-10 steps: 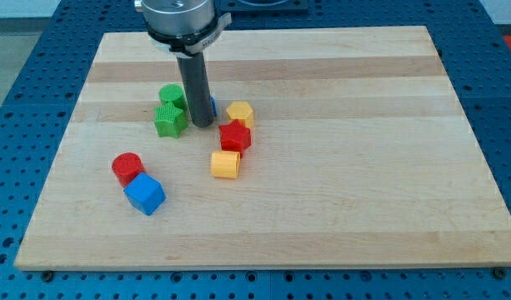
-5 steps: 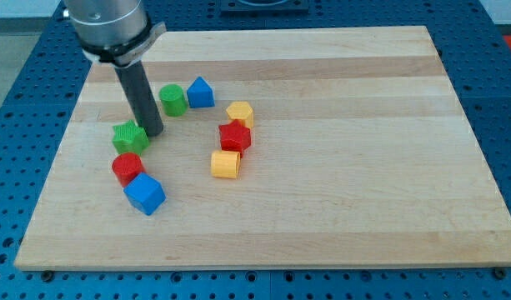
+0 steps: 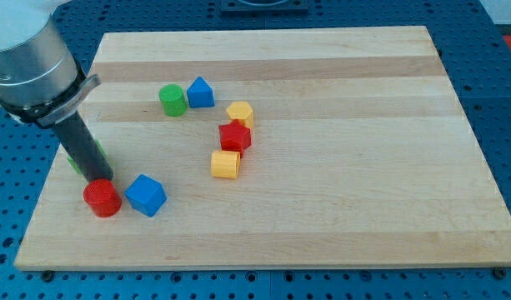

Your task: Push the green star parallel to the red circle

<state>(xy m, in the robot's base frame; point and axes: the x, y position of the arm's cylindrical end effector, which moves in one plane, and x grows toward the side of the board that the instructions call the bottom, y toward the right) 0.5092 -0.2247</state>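
I take the red circle block as my landmark, near the wooden board's left edge and toward the view's bottom. My tip sits just above it, touching or nearly so; the rod carries no pincer, so there is nothing to open or close. The green star block is almost wholly hidden behind the rod, only green slivers showing up and left of the red circle, so I cannot read its exact pose.

I judge the step to be lining the star level with the circle. I would nudge gently, keeping the rod off the circle so the landmark does not shift, and mind the board edge close on the left.

Right of the red circle, just beside it, lies the blue cube. Well up and right sit the green cylinder and blue triangular block, then a yellow block, red star-like block and yellow hexagonal block.
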